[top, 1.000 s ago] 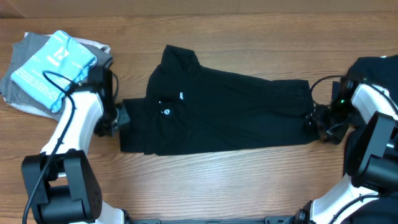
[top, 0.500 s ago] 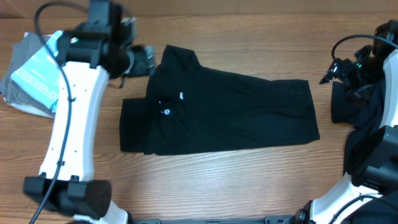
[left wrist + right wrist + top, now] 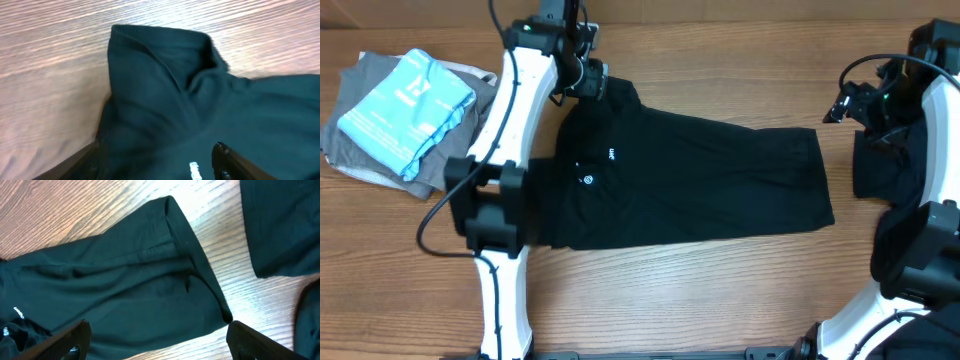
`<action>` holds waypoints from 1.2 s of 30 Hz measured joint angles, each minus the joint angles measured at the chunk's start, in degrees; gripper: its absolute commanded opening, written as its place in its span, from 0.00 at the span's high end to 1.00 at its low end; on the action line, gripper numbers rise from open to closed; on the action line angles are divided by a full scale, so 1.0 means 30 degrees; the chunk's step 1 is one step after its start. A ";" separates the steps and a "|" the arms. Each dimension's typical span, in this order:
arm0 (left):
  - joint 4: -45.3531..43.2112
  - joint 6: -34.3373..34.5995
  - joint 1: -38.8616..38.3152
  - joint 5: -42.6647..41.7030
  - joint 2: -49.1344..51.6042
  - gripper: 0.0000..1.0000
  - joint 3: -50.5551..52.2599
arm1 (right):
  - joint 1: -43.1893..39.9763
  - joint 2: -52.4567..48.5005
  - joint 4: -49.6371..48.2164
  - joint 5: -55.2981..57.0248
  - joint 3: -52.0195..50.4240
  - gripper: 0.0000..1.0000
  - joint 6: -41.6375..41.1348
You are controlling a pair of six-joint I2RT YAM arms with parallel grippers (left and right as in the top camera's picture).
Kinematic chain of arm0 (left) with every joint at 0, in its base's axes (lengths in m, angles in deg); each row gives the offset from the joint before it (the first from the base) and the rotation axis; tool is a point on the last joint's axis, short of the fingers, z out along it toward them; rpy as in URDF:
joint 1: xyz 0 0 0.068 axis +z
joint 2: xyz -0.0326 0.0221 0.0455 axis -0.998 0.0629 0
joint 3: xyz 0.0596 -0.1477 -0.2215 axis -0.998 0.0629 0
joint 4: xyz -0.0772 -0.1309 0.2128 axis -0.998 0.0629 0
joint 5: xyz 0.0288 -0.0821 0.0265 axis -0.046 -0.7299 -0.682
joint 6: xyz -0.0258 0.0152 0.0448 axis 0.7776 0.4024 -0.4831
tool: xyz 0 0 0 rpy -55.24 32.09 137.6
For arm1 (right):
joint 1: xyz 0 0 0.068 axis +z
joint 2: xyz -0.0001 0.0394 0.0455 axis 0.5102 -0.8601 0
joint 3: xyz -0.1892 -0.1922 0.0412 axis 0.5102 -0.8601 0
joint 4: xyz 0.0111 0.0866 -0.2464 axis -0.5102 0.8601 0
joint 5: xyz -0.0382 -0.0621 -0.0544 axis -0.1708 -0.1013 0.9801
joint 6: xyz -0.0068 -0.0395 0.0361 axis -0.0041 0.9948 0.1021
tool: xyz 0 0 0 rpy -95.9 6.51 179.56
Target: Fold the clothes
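A black T-shirt (image 3: 690,180) lies folded into a long band across the middle of the table, with small white lettering (image 3: 609,155) near its left end. My left gripper (image 3: 588,80) hovers open and empty over the shirt's upper left corner, which fills the left wrist view (image 3: 165,90). My right gripper (image 3: 842,108) is open and empty, raised above the table just past the shirt's right end (image 3: 150,280). A second black garment (image 3: 885,160) lies at the right edge, partly under my right arm; it also shows in the right wrist view (image 3: 285,225).
A stack of folded clothes, grey beneath and light blue (image 3: 405,105) on top, sits at the far left. Wooden table (image 3: 700,290) shows all around the shirt.
My left arm swung up from the shirt's lower left edge to its upper left corner. My right gripper rose from the shirt's right edge and drew back up to the right.
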 measured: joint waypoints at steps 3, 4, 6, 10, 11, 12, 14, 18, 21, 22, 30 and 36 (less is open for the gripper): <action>-0.1311 -0.0838 0.0015 0.0510 0.0510 0.46 0.0000 | 0.0066 0.0000 -0.0080 0.0255 0.0000 0.05 0.0015; -0.1851 -0.1078 0.0015 0.0721 0.0554 0.50 0.0000 | 0.0058 0.0000 -0.0087 0.0357 0.0000 0.05 0.0007; -0.2725 -0.1530 0.0015 0.1042 0.0561 0.50 -0.0007 | 0.0058 0.0000 -0.0073 0.0415 0.0000 0.05 0.0015; -0.4138 -0.2244 0.0015 0.1530 0.0634 0.41 -0.0007 | 0.0058 0.0000 -0.0058 0.0503 0.0000 0.05 0.0015; -0.4364 -0.2397 0.0022 0.1617 0.0714 0.40 -0.0007 | 0.0058 0.0000 -0.0073 0.0510 0.0000 0.05 0.0015; -0.4459 -0.2477 0.0044 0.1698 0.0823 0.38 -0.0007 | 0.0058 0.0000 -0.0080 0.0517 0.0000 0.05 0.0015; -0.4415 -0.2586 0.0095 0.1785 0.1158 0.34 -0.0007 | 0.0058 0.0000 -0.0066 0.0656 0.0000 0.05 0.0029; -0.4379 -0.2965 0.0357 0.1778 0.2113 0.35 -0.0007 | 0.0058 0.0000 -0.0051 0.0874 0.0000 0.05 0.0022; -0.4320 -0.3155 0.0707 0.1705 0.2914 0.35 0.0000 | 0.0058 0.0000 -0.0044 0.0933 0.0000 0.05 0.0022; -0.4350 -0.3206 0.0816 0.1698 0.3067 0.35 0.0000 | 0.0058 0.0000 -0.0051 0.0940 0.0000 0.05 0.0007; -0.5282 -0.3410 0.1552 0.1362 0.3963 0.30 0.0000 | 0.0058 0.0000 -0.0029 0.1005 0.0000 0.04 0.0015; -0.6054 -0.3410 0.1406 0.0306 0.4488 0.31 0.0000 | 0.0058 0.0000 -0.0066 0.1013 0.0000 0.04 0.0015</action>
